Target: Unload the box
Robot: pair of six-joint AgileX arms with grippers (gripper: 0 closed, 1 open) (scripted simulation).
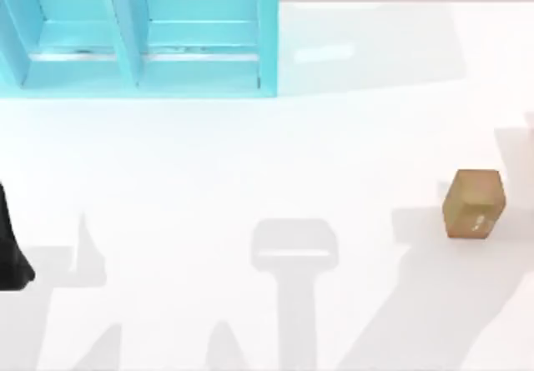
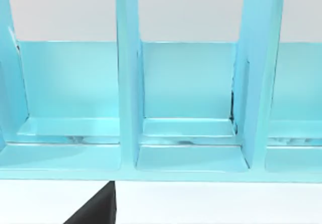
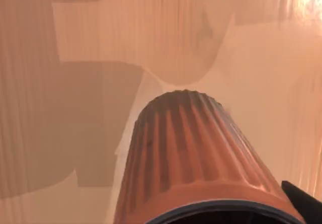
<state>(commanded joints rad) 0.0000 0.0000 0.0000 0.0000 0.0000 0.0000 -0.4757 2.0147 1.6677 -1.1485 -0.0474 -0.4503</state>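
A small brown cardboard box (image 1: 474,203) sits on the white table (image 1: 250,154) near the right edge, about midway between near and far, tilted so one corner faces the camera. A light label patch shows on its near face.

At the far left of the table stands a turquoise rack (image 1: 142,33) with upright dividers forming open compartments. In the left wrist view the same rack (image 2: 186,108) faces the camera, its dividers upright and its shelves bare, with a black piece of the left arm's own hardware (image 2: 95,211) at the near edge of that picture.

The left arm (image 1: 10,250) shows as a dark shape at the far left edge of the top view, near the table's near-left part. Whether its gripper is apart or together I cannot tell.

The right wrist view shows a ribbed orange cup-like object (image 3: 196,163) close to the camera, with orange-brown surfaces behind it. I cannot tell how the right gripper stands.
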